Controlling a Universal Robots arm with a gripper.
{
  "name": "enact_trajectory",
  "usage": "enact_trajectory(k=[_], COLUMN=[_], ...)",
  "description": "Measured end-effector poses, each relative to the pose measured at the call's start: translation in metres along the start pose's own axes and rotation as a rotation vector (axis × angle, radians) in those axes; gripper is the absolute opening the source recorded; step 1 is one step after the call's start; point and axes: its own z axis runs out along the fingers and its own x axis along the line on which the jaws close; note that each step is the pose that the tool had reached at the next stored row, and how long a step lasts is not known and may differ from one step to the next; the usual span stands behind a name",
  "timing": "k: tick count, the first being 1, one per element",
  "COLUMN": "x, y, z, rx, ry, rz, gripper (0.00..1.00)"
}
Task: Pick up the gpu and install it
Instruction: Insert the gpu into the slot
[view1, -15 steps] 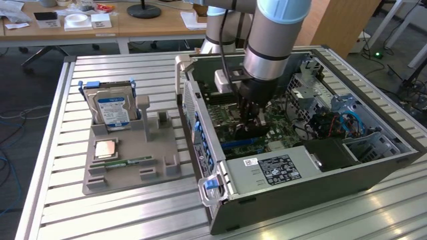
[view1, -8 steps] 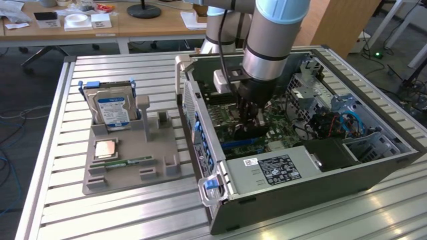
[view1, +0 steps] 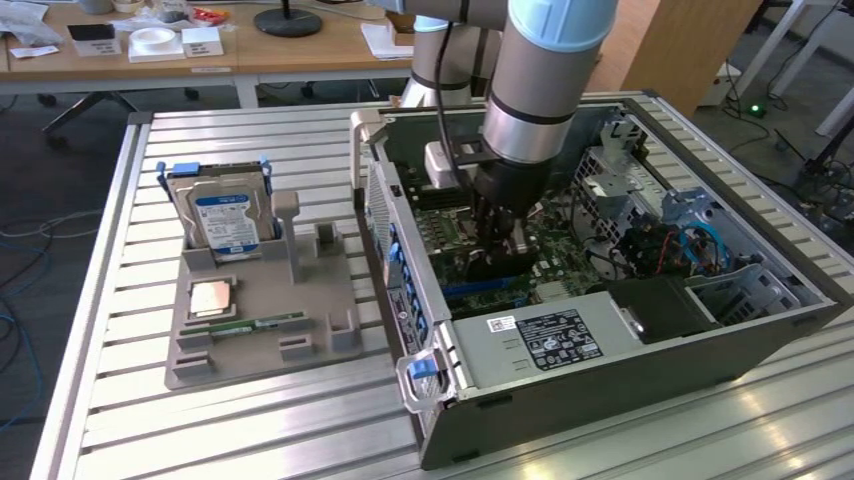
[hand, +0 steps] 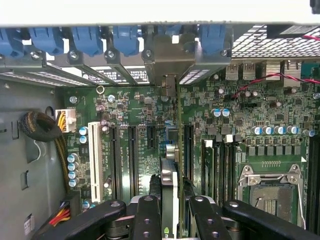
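The gpu (hand: 170, 150) shows edge-on in the wrist view as a thin dark card, its silvery bracket (hand: 172, 55) up against the case's rear slot openings. My gripper (hand: 172, 212) is shut on it, with black fingers (hand: 147, 215) pressing on both faces. The card stands upright over the motherboard's long black slots (hand: 132, 155); whether it is seated I cannot tell. In the exterior view my gripper (view1: 498, 250) is down inside the open computer case (view1: 787, 320), with the dark gpu (view1: 497, 268) low over the green board.
Blue latches (hand: 85, 40) line the case's rear wall. A CPU socket (hand: 270, 192) and a white slot (hand: 94, 160) flank the card. The grey holder (view1: 260, 345) at the exterior view's left carries a hard drive (view1: 223, 218), a chip (view1: 214, 298) and a RAM stick (view1: 254, 325).
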Motion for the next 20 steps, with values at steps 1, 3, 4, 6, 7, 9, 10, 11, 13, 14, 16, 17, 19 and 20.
enact_trajectory(k=[1,3,4,6,7,9,10,11,13,14,16,17,19,20], x=[0.0000,0.0000,0.0000,0.0001,0.0001,0.0001,0.0001,0.0001,0.0001,0.0001,0.0001,0.0002,0.0001,0.0002], y=[0.0002,0.0002,0.0003,0.0004,0.0004,0.0005,0.0005,0.0006,0.0006,0.0006,0.0006,0.0006,0.0007,0.0007], z=[0.0002,0.0012,0.0017,0.0027,0.0031,0.0039,0.0039,0.0039,0.0045,0.0049,0.0050,0.0052,0.0062,0.0062], rx=[0.0000,0.0001,0.0000,0.0000,0.0000,0.0000,0.0000,0.0000,0.0000,0.0000,-0.0001,-0.0001,0.0002,0.0000], ry=[-0.0001,-0.0003,-0.0001,-0.0001,-0.0001,0.0000,0.0002,0.0003,-0.0002,-0.0001,0.0003,0.0004,-0.0002,0.0001], rz=[0.000,0.001,0.001,0.003,0.003,0.004,0.004,0.004,0.004,0.004,0.004,0.004,0.004,0.004], gripper=[0.26,0.26,0.26,0.26,0.26,0.26,0.26,0.26,0.26,0.26,0.26,0.26,0.26,0.26])
